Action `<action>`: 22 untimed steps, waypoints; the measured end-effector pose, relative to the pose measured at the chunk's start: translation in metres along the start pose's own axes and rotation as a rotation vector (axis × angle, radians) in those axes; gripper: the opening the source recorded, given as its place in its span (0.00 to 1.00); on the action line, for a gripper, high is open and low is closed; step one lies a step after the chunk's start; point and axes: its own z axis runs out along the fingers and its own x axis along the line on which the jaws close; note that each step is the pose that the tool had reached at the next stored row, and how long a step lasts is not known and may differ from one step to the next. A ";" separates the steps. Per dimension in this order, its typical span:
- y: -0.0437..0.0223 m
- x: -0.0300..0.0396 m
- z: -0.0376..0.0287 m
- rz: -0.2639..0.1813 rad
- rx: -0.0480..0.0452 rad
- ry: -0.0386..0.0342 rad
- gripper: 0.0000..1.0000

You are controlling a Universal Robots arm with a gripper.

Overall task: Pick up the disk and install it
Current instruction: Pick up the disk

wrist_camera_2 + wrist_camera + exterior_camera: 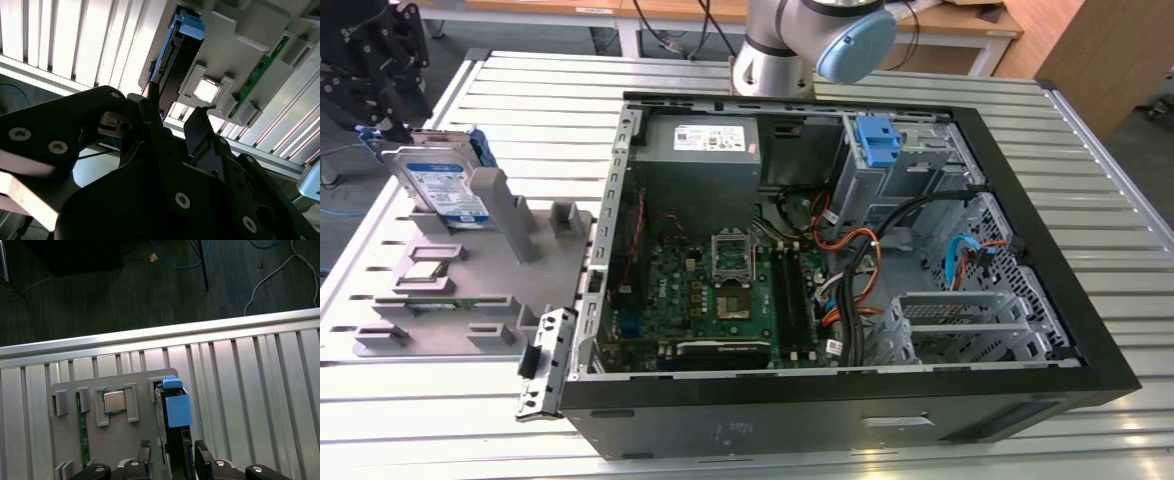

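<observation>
Silver-metal with blue side rails, the disk (440, 185) stands on edge in a slot of the grey holder tray (494, 285), at the tray's far corner on the exterior view's left. The tray lies on the slatted aluminium table (534, 100), against the open computer case (854, 405).

The gripper (172, 444) hangs over the disk, jaws part open and holding nothing. In the first wrist view its two black fingers (145, 452) line up on either side of the disk's upper edge. Contact with the disk cannot be confirmed, and in the exterior view the gripper sits higher than the disk.

Also in the tray, beside the disk: a processor chip (114, 401) in a square pocket, and a green memory stick (82, 427) on edge in a narrow slot.

Inside the case, a blue bracket (874, 140) sits at the far edge, near the grey power supply (700, 145).
</observation>
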 end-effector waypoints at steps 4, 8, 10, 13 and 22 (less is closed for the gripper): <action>-0.0003 0.0002 0.0038 0.000 0.0003 0.0001 0.47; -0.0005 0.0004 0.0078 0.000 0.0004 0.0002 0.47; -0.0007 0.0005 0.0098 0.000 0.0007 0.0001 0.47; -0.0010 0.0006 0.0132 0.000 0.0016 0.0000 0.47; -0.0012 0.0008 0.0157 0.000 0.0029 -0.0003 0.47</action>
